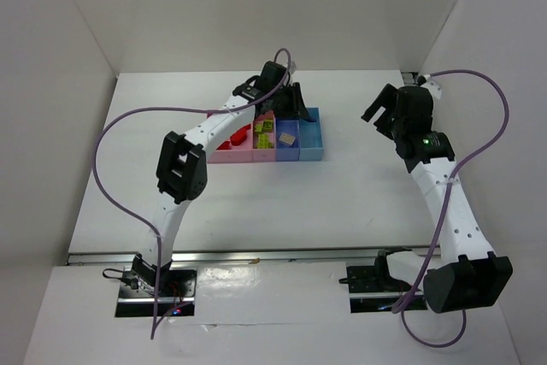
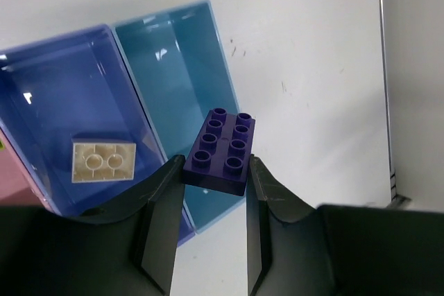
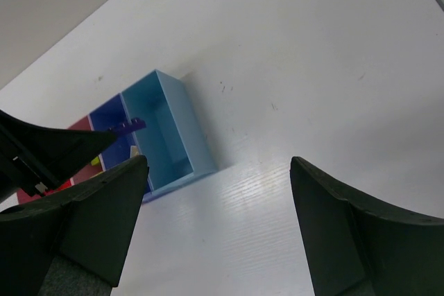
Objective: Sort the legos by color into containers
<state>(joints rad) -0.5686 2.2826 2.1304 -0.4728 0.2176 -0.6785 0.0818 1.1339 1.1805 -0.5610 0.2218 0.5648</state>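
A: Starting left: grips what?

B: Clamps, in the left pincer (image 2: pixel 215 168), a dark blue eight-stud brick (image 2: pixel 222 149) by its long sides, up over the light blue bin (image 2: pixel 173 53). Sits just beside the periwinkle bin (image 2: pixel 55 81), with a cream brick (image 2: pixel 103 161) lying inside.

A: Handles how?

B: Probably light, rigid, slick plastic. Best pinched squarely on the flat side walls, as here.

A: And rightwards?

B: Hovers over the tabletop (image 3: pixel 312 67) with the right pincer (image 3: pixel 218 164) spread wide, holding nothing, well apart from the bins.
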